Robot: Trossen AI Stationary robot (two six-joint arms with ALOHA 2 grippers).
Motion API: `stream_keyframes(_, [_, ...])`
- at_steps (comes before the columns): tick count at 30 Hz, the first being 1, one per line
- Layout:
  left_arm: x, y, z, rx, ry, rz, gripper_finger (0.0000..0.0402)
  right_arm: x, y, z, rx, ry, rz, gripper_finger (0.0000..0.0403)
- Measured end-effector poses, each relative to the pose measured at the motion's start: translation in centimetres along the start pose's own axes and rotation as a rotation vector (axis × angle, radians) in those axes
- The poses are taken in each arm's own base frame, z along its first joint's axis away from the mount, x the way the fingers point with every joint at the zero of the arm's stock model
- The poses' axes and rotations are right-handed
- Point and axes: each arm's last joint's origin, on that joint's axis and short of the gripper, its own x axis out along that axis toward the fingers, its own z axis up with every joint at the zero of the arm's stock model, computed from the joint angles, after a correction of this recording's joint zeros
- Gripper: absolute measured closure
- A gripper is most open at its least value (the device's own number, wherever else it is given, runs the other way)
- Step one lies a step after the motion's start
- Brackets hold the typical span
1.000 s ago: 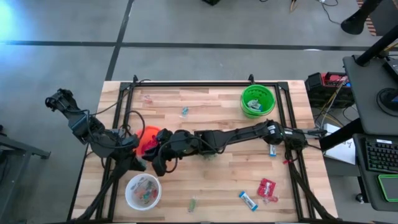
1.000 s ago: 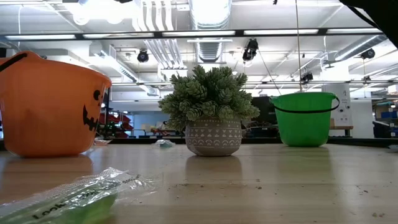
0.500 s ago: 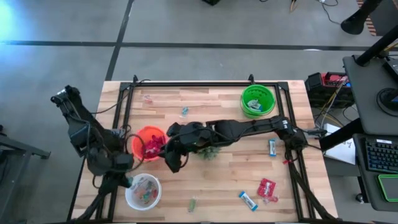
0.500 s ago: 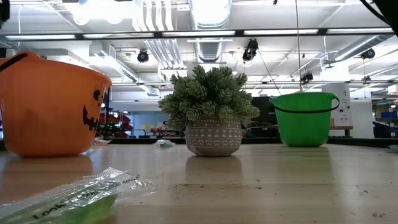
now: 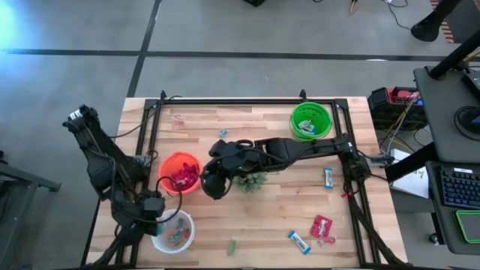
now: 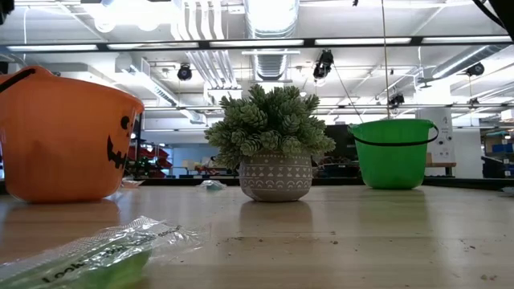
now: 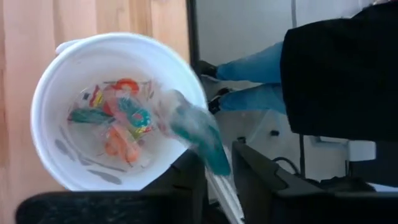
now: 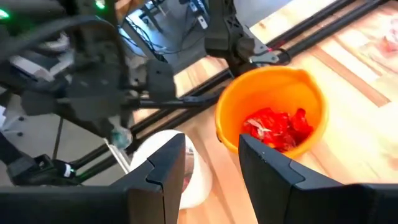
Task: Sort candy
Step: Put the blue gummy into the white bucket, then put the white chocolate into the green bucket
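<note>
A teal-wrapped candy is pinched in the left tool, hanging over the rim of the white bowl, which holds mixed sweets. The right tool, fingers spread and holding nothing, hovers by the orange bucket of red packets on the table.

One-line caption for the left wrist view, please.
Left claw over the white bowl, a teal candy between its fingers.
</note>
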Motion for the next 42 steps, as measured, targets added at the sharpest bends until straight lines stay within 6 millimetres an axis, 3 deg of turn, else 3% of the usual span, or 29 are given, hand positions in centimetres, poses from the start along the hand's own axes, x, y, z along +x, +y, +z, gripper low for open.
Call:
stream_keyframes(10, [-1.8,-1.4,1.0,0.088,-0.092,-0.026,0.0270,-0.6,-1.2,-3.0,0.096,0.248,-0.201,0.0257])
stream_keyframes(16, [-3.6,-1.6,1.4,0.138,-0.152,0.084,0.0263,-1.8,-1.1,-5.5,0.179,0.413,-0.345,0.0259])
stream_keyframes(24, [-5.7,-1.3,1.5,0.203,-0.186,0.237,0.0263,-4.0,0.5,-9.3,0.250,0.582,-0.504,0.0253])
stream_keyframes(32, [-5.8,-1.0,1.4,0.236,-0.169,0.265,0.0263,-4.9,2.5,-13.2,0.271,0.654,-0.575,0.0252])
stream_keyframes(42, [-5.0,-0.5,1.1,0.261,-0.142,0.296,0.0263,-4.5,2.7,-20.0,0.429,0.834,-0.775,0.0252])
